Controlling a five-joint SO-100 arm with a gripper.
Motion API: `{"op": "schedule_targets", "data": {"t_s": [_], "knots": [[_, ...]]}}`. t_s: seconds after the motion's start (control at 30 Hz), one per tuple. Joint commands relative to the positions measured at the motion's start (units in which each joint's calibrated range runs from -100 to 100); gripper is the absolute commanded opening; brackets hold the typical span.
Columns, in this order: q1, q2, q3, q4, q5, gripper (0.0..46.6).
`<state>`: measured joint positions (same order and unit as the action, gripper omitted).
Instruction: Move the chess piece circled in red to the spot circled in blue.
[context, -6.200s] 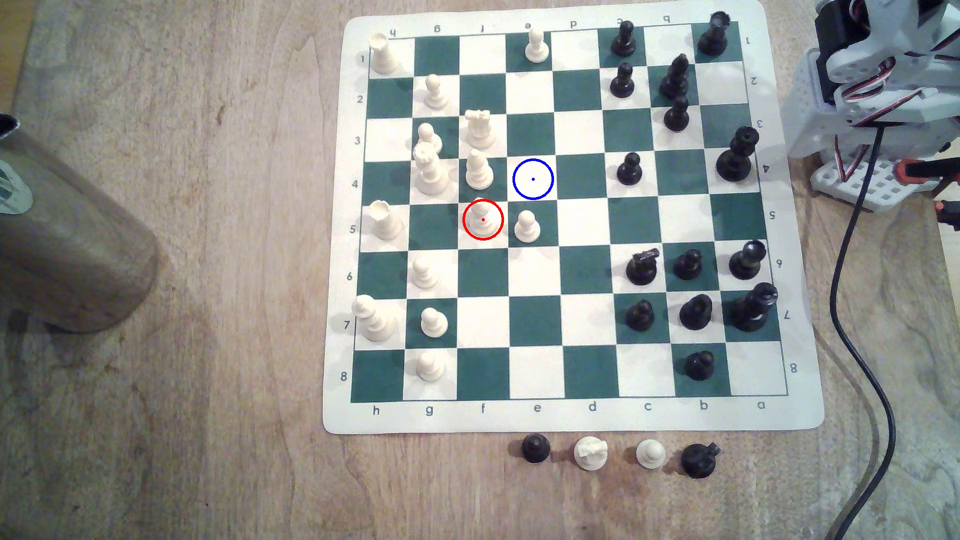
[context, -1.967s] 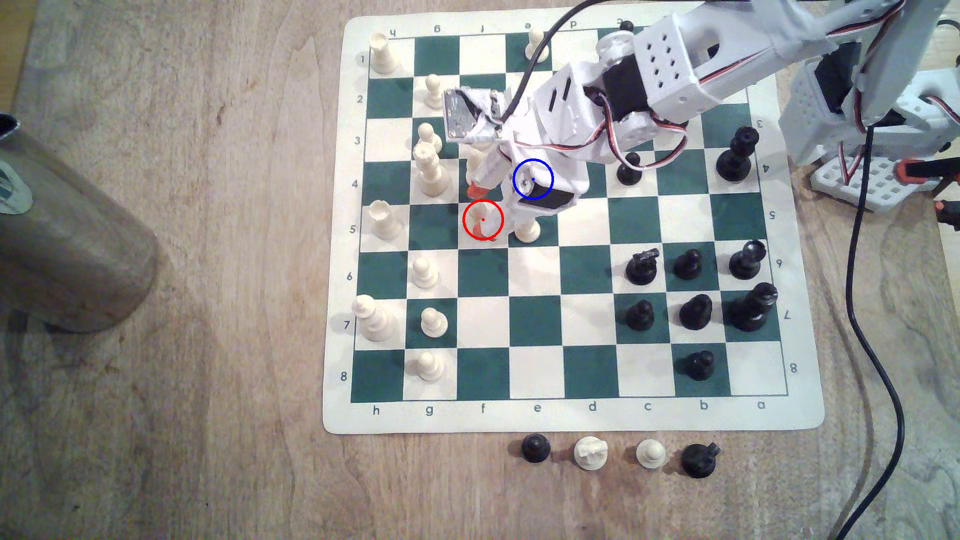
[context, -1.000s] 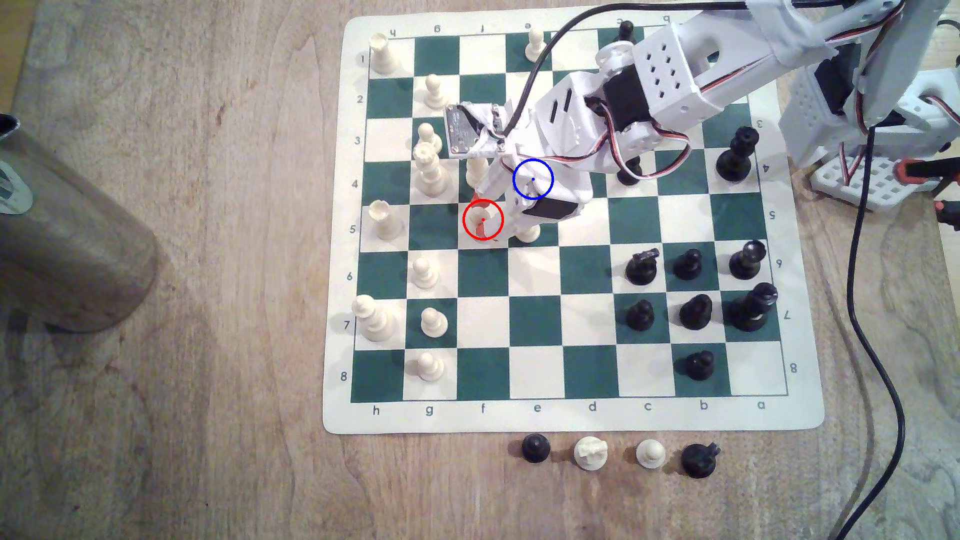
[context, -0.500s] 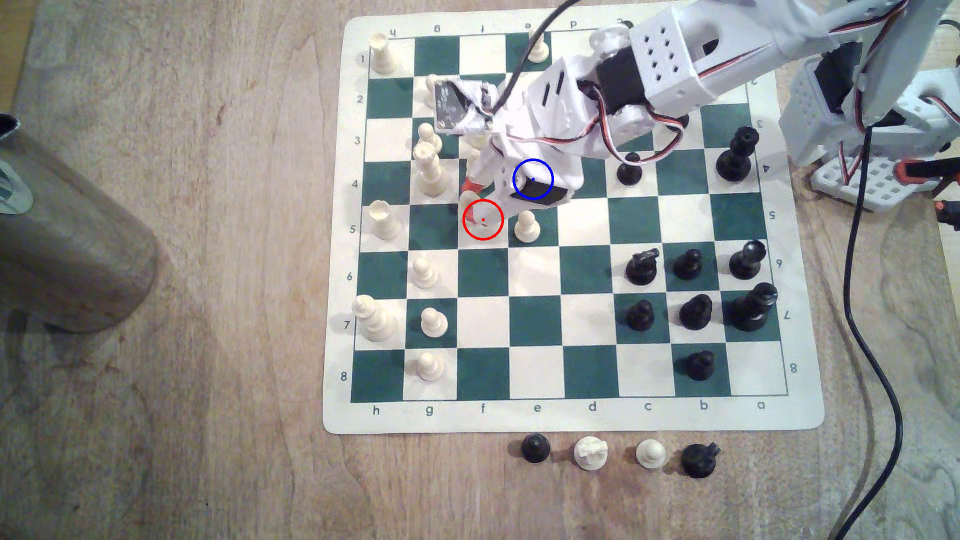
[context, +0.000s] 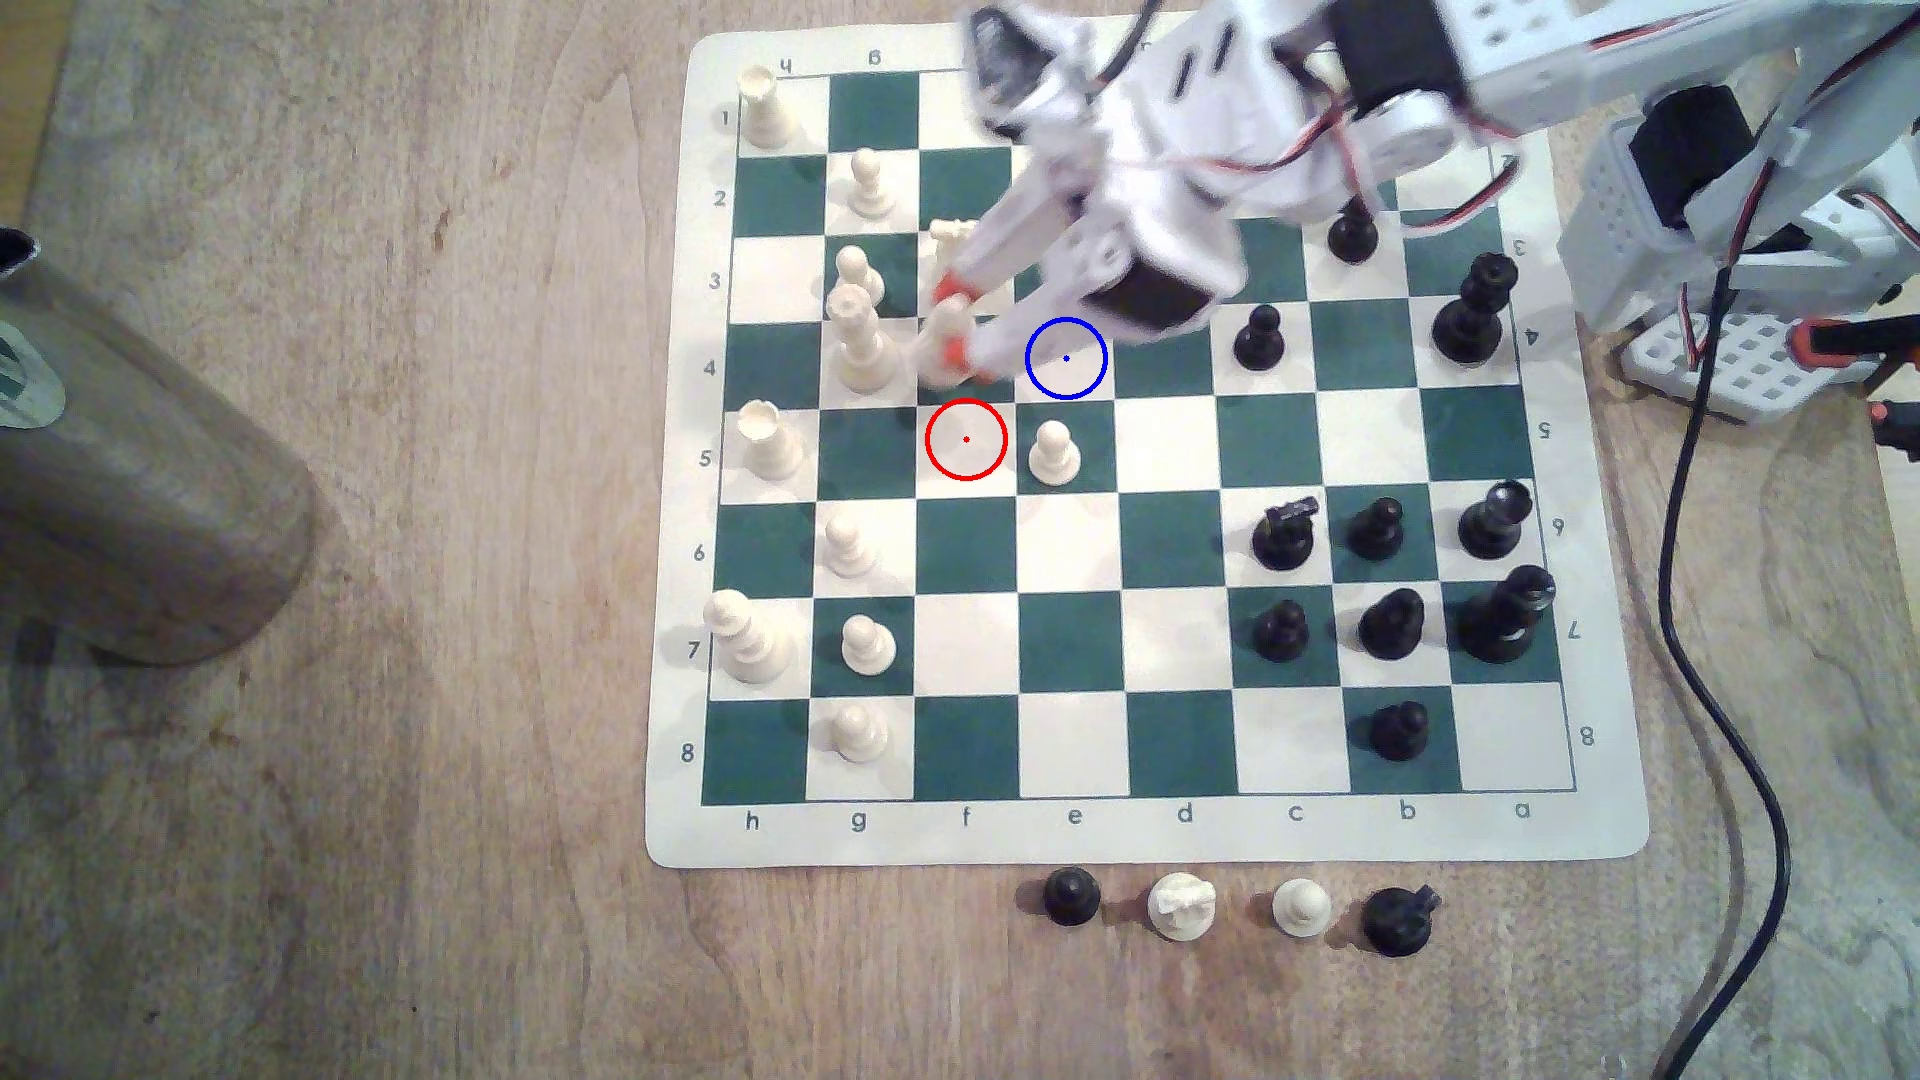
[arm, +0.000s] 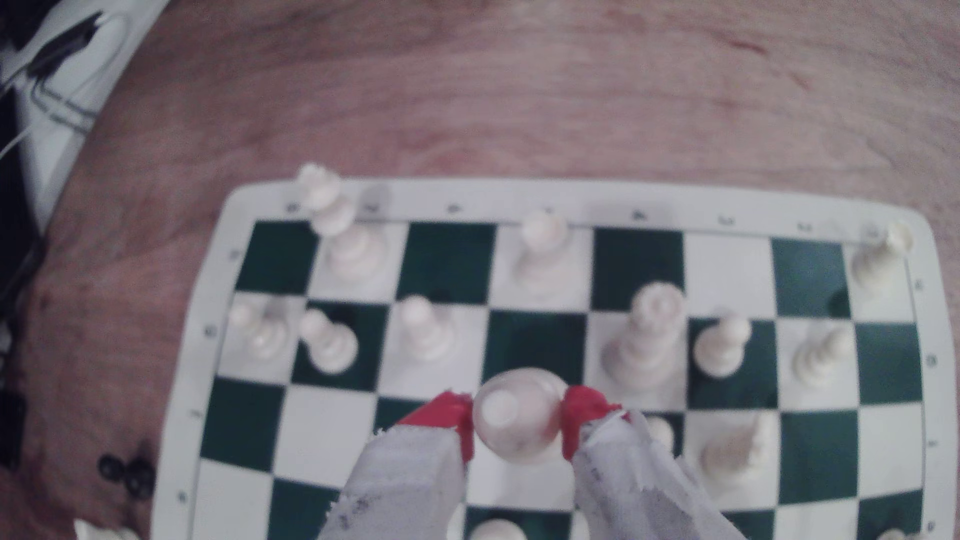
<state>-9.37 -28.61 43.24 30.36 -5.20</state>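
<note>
The white arm (context: 1455, 93) reaches in from the exterior view's upper right, wrist angled down, its red-tipped pincer (arm: 518, 418) clamped on a cream bishop (arm: 517, 415) held aloft.

A wooden desk (context: 416, 727) carries a green-and-cream chess mat (context: 1143, 831), laid toward its right side in the exterior view. Just off the mat's near edge four pieces stand in a row on bare wood: a black pawn (context: 1070, 895), a cream piece (context: 1181, 906) that may be a knight, a cream pawn (context: 1301, 907) and a black piece (context: 1398, 919). The arm's white base (context: 1745, 363) stands at the desk's far right corner, a black cable (context: 1745, 748) trailing along the right edge. A brown cylinder (context: 135, 467) sits at the left edge.
</note>
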Motion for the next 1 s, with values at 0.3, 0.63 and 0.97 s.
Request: {"op": "schedule_targets", "data": {"t_s": [0.3,0.63,0.97], "knots": [[4.0,-15.9,14.5,-2.7,-0.1,0.4],[4.6,-7.4,17.6,-9.9,-0.4,0.4],[4.2,-0.4,17.6,-11.8,-1.4,0.5]]}}
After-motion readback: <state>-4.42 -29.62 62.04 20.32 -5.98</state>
